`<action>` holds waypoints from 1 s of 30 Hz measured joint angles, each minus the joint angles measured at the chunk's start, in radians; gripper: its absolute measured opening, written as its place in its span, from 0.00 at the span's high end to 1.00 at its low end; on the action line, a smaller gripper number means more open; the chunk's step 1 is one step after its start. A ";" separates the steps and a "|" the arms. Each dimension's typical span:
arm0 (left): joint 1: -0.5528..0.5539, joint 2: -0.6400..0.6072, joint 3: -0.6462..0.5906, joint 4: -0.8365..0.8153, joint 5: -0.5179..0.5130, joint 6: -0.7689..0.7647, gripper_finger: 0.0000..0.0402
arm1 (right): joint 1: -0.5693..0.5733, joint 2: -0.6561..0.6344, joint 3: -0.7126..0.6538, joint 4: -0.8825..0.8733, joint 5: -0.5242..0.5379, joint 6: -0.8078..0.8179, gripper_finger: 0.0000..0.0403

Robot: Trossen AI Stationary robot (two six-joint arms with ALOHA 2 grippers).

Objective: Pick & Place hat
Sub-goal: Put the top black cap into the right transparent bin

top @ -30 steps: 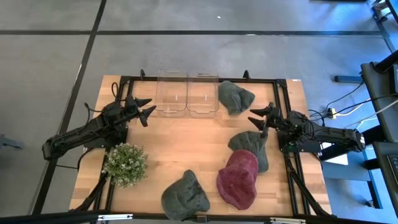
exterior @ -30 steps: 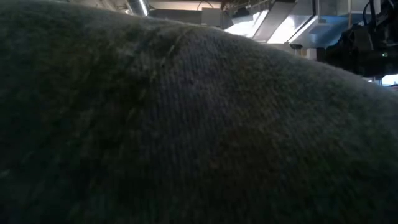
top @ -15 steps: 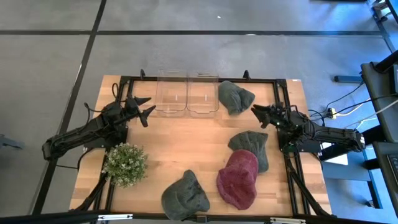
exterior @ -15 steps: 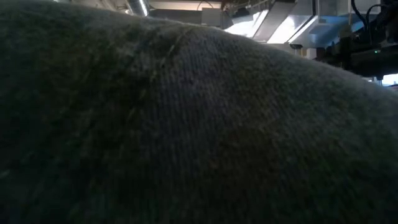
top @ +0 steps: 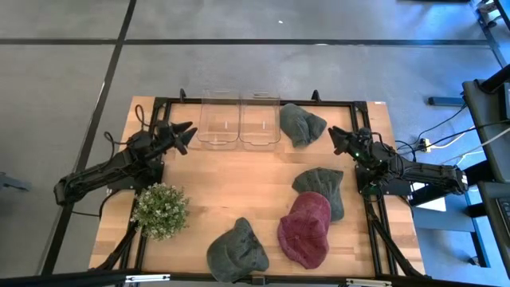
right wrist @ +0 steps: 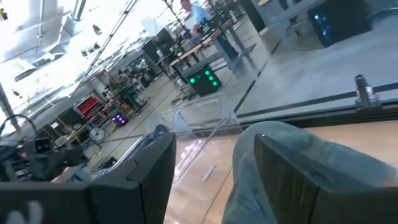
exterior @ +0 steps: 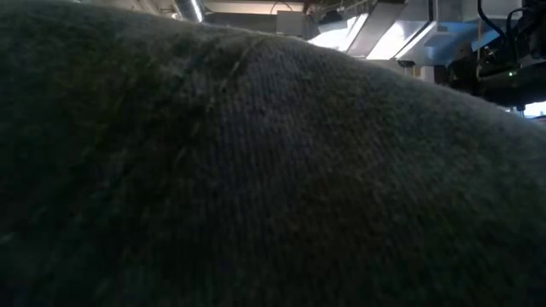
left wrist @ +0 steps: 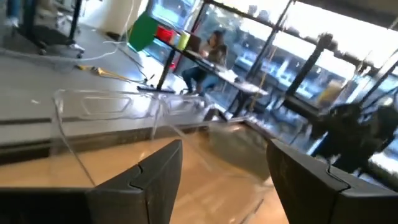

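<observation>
Several hats lie on the wooden table: a grey hat point(top: 301, 123) at the far edge, a grey hat point(top: 321, 189) right of centre with a red hat point(top: 306, 229) overlapping its near side, and a grey hat point(top: 237, 251) at the near edge. That last one fills the low view point(exterior: 256, 170). My right gripper point(top: 336, 140) is open and empty above the table, right of the far grey hat, which shows ahead of its fingers point(right wrist: 298, 162). My left gripper point(top: 182, 135) is open and empty at the far left, facing the clear bins point(left wrist: 124, 118).
Two clear plastic bins point(top: 221, 119) point(top: 260, 119) stand side by side at the far edge, left of the far grey hat. A potted green plant point(top: 161, 210) stands at the near left. Bare wood point(top: 239, 183) lies in the table's middle. A black frame point(top: 366, 112) rims the table.
My right gripper has drawn back from the grey hat right of centre, going toward the table's far edge and a little to the right, still open and empty. No hat has moved.
</observation>
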 joint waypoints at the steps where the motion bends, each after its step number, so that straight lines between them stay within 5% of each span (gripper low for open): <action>1: 0.000 0.000 0.000 0.014 0.016 -0.006 0.43 | 0.000 0.000 0.000 0.000 0.011 0.001 0.46; 12: -0.001 0.102 0.000 0.352 0.073 0.090 0.43 | 0.000 0.000 0.000 0.003 0.226 0.016 0.45; 21: 0.001 0.345 0.056 0.375 0.096 0.027 0.43 | 0.000 0.000 0.000 0.011 0.266 0.105 0.40; 30: 0.004 0.632 0.221 0.375 0.131 0.139 0.43 | 0.000 0.000 0.000 0.136 0.266 0.104 0.40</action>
